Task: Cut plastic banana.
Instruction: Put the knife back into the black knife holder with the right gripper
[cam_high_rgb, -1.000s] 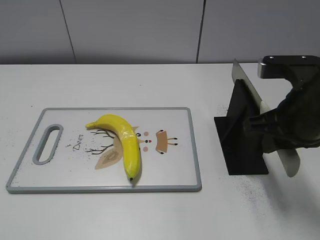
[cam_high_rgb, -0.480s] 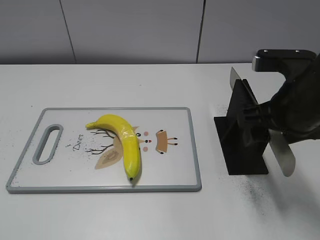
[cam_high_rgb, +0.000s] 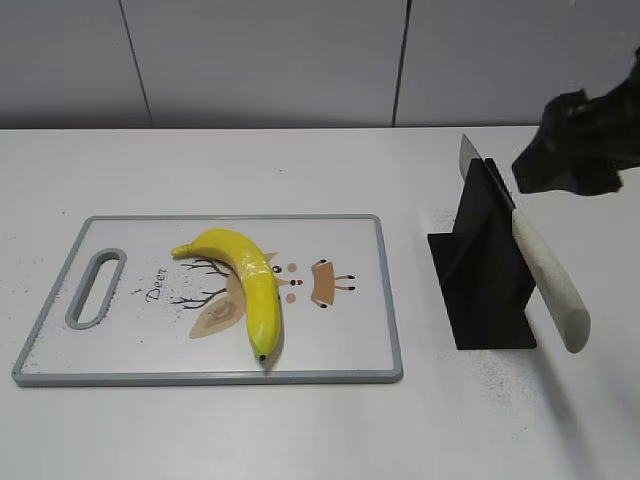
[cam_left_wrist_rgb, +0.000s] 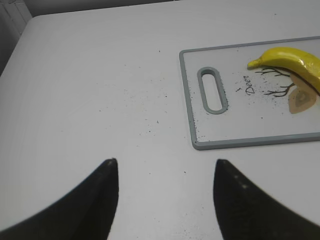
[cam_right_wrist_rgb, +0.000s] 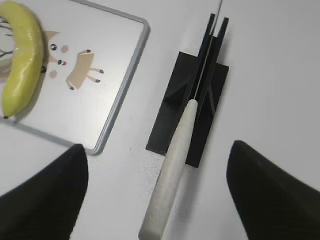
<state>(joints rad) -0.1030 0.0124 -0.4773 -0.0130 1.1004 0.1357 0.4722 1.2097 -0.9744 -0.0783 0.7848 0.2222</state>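
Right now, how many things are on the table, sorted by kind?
Plastic banana: 1
Cutting board: 1
Knife: 1
Black knife stand: 1
Total: 4

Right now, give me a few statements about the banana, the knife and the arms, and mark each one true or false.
1. The plastic banana lies whole on the cutting board. True.
2. The knife sits in the black stand. True.
3. The right gripper is shut on the knife's handle. False: its jaws are open, the handle lying untouched between them.
4. The left gripper holds the banana. False: it is open over bare table, beside the board.
5. The banana rests on the board's handle slot. False: it lies over the deer drawing.
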